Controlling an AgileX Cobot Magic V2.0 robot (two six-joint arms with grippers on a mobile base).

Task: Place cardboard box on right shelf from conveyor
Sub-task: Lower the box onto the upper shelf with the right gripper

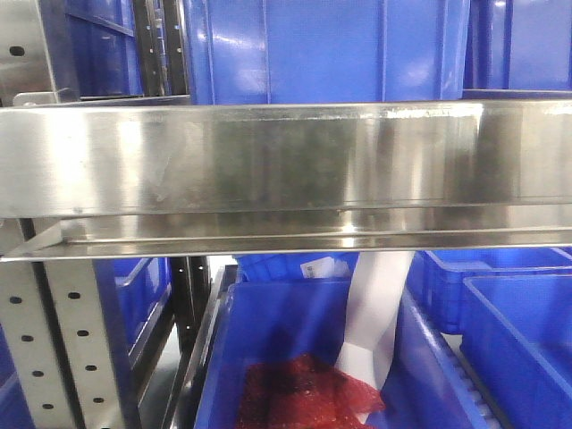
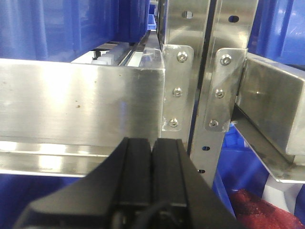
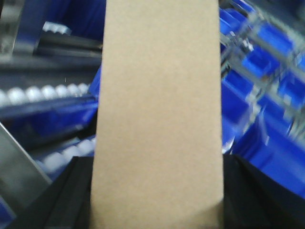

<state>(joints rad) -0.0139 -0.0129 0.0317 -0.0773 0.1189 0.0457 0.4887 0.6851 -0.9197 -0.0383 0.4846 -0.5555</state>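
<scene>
A plain tan cardboard box [image 3: 159, 109] fills the middle of the right wrist view, standing between the two black fingers of my right gripper [image 3: 157, 191], which is shut on it. The shiny stainless-steel shelf [image 1: 268, 161] spans the front view, with its broad lip close to the camera. In the left wrist view my left gripper [image 2: 152, 143] is shut with nothing in it, just in front of the steel shelf lip [image 2: 81, 100] and the perforated uprights [image 2: 209, 71]. A roller conveyor track is in view behind the box.
Blue plastic bins [image 1: 331, 45] stand on the shelf, and more blue bins [image 1: 500, 331] sit below it. One lower bin holds a red mesh bag [image 1: 304, 389] and a white sheet [image 1: 375, 313]. Roller tracks [image 3: 43, 93] and blurred blue bins [image 3: 267, 105] lie behind the box.
</scene>
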